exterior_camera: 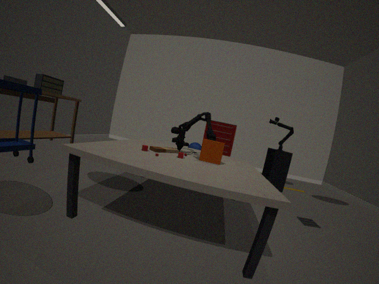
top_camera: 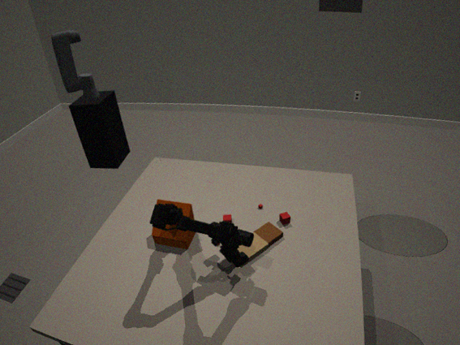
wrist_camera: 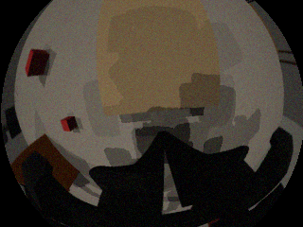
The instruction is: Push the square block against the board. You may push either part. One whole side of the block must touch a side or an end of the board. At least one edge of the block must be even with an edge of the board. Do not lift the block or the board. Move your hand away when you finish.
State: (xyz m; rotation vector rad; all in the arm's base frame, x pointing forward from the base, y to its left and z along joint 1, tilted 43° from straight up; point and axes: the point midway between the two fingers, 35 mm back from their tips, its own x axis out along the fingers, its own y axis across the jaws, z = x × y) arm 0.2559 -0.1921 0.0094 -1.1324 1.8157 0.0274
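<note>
The brown square block (top_camera: 268, 232) (exterior_camera: 157, 149) lies flat at the far end of the light tan board (top_camera: 256, 247) (wrist_camera: 156, 57) (exterior_camera: 172, 150). They appear to touch, the block's side against the board's end, and their long edges look about even; the fine alignment cannot be told. The block is out of the wrist view. My gripper (top_camera: 238, 265) (exterior_camera: 179, 149) (wrist_camera: 162, 134) is shut and empty, at the board's near end. In the wrist view its tips are just short of that end, with a strip of shadowed table between. The arm hides part of the board in the top view.
A red cube (top_camera: 285, 218) (exterior_camera: 144, 148) stands close behind the block. Another red cube (top_camera: 227, 218) (exterior_camera: 180, 155) is beside the arm, and a small red ball (top_camera: 260, 205) lies behind the board. The orange box (top_camera: 173, 237) (exterior_camera: 211, 151) is at the arm's base.
</note>
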